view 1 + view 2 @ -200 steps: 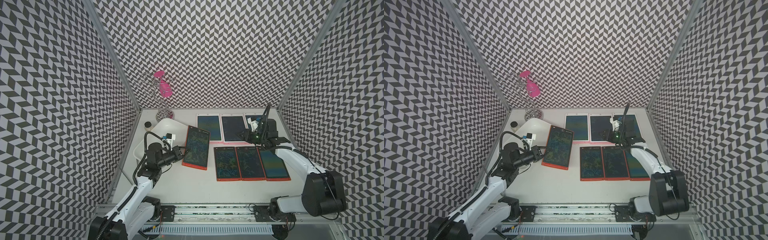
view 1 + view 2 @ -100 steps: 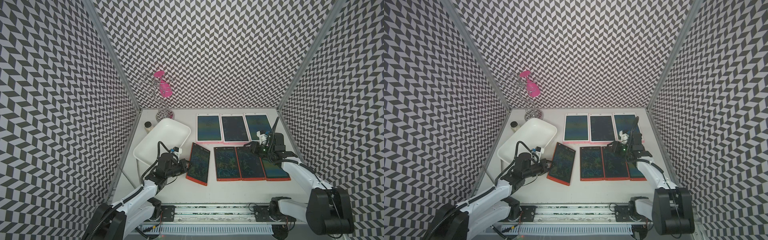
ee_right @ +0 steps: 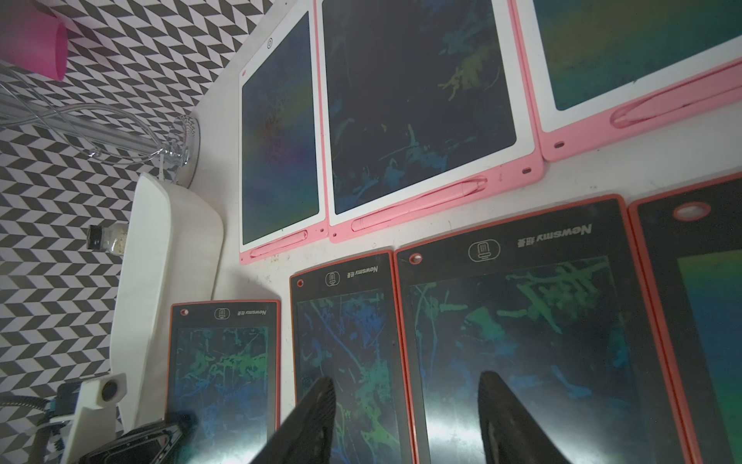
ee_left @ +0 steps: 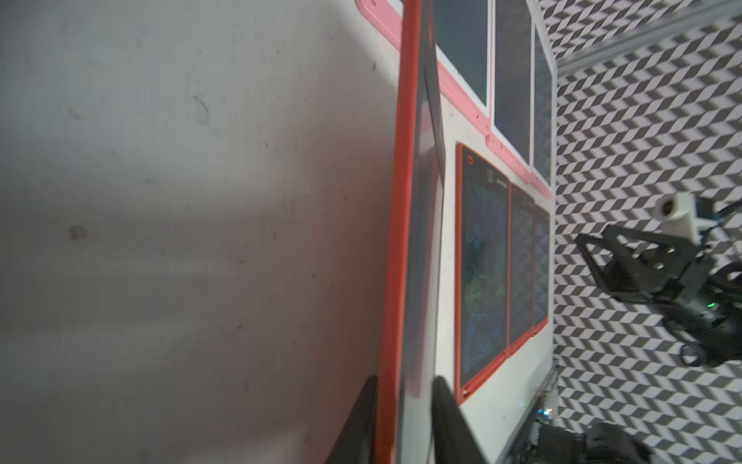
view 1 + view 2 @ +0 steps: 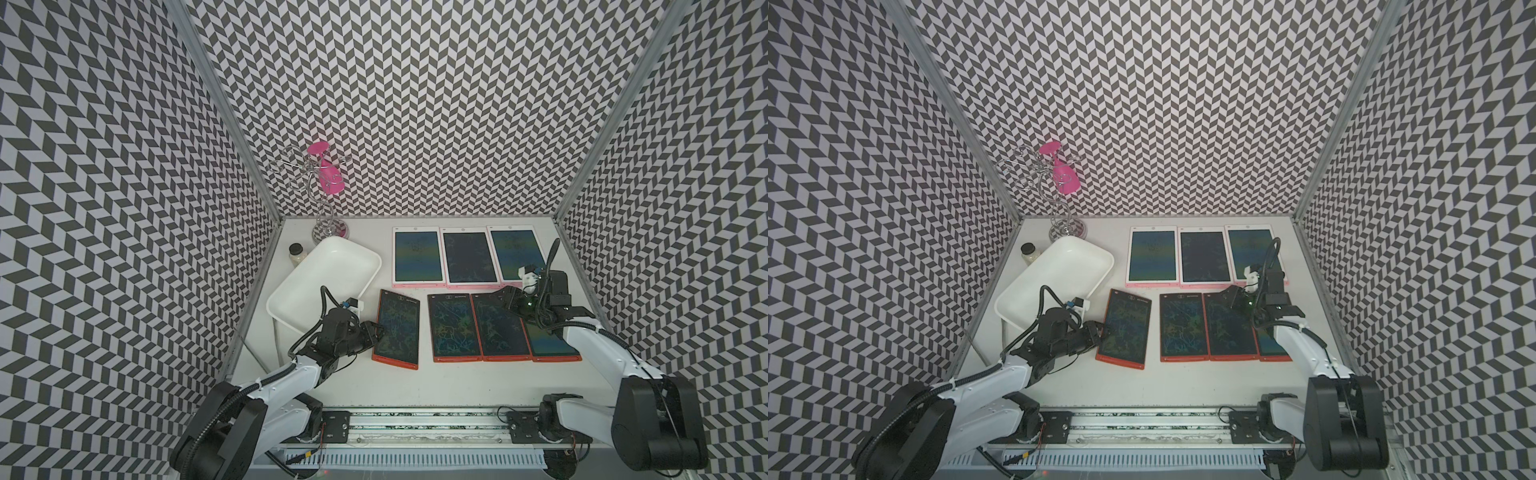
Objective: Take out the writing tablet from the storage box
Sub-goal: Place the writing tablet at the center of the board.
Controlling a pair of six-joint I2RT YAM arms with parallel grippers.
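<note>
The storage box (image 5: 324,282) is a shallow white tray at the left of the table, and it shows empty in both top views (image 5: 1054,278). The writing tablet (image 5: 397,324), dark screen in a red frame, is tilted just right of the box, its left edge still raised off the table. My left gripper (image 5: 376,328) straddles the tablet's left edge. In the left wrist view its jaws (image 4: 405,381) stand slightly apart, open, on either side of the tablet (image 4: 409,241). My right gripper (image 5: 505,297) hovers open over the red row, with nothing between its fingers (image 3: 405,381).
Three more red-framed tablets (image 5: 500,328) lie side by side right of the first one. Three pink-and-white tablets (image 5: 465,257) lie in a row behind them. A wire stand with a pink cup (image 5: 322,183) and a small jar (image 5: 296,254) stand at the back left.
My left gripper carried the red tablet from over the box towards the front and lowered it towards the table, then loosened its jaws. My right arm drew back from the back-right tablet, its jaws widening.
</note>
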